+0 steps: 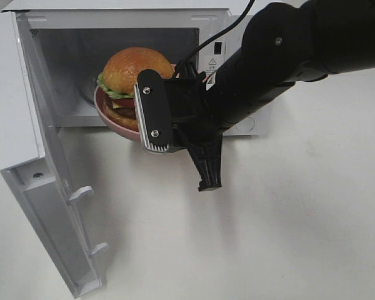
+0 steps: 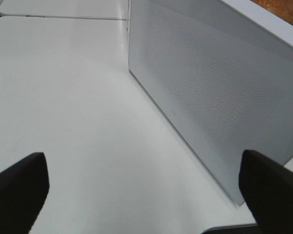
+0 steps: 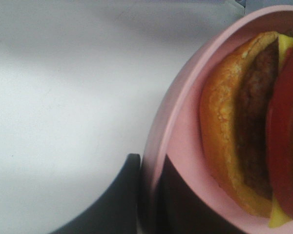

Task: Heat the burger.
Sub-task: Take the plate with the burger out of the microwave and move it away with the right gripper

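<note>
Two grippers are at work. The left gripper (image 2: 141,195) hangs with jaws spread wide and empty over the white table (image 2: 73,112), beside the open microwave door (image 1: 44,187). The right gripper (image 3: 149,195) is clamped on the rim of the pink plate (image 3: 185,117) bearing the burger (image 1: 134,78), at the microwave (image 1: 144,25) mouth. A warning label (image 1: 211,64) there is probably too small to read.

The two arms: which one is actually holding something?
The right arm's gripper: it is shut on the rim of the pink plate carrying the burger. The left gripper is open over bare table.
</note>
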`<state>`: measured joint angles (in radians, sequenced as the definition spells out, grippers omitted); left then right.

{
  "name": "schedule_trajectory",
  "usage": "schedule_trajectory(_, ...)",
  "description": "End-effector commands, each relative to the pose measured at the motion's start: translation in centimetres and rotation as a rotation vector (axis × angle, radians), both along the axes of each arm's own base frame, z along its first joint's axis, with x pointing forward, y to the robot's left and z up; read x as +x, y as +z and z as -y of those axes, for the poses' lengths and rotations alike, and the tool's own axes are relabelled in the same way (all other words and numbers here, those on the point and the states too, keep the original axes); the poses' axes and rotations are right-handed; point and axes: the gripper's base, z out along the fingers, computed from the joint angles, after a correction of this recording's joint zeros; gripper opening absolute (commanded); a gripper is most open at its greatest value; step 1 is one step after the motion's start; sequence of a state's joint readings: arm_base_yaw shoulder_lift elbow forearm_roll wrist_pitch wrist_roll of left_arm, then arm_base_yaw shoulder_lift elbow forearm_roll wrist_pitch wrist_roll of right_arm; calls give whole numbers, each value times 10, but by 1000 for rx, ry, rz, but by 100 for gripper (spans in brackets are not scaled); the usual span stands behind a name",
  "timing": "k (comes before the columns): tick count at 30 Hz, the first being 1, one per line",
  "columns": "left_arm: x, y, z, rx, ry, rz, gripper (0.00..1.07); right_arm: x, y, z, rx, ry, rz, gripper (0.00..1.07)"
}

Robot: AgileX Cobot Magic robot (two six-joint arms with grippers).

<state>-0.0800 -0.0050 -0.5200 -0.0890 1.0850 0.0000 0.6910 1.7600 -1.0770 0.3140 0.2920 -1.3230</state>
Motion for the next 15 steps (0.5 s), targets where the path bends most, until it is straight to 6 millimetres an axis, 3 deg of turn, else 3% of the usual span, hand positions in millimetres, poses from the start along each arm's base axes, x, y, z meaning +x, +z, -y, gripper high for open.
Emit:
schedule_trajectory(1,-2,1,0,-7,0,28,98,2,17,6,62,-31,87,0)
schedule_trajectory(15,-2,1,0,-7,0,28,98,-32,22,33,58,-33,88,0)
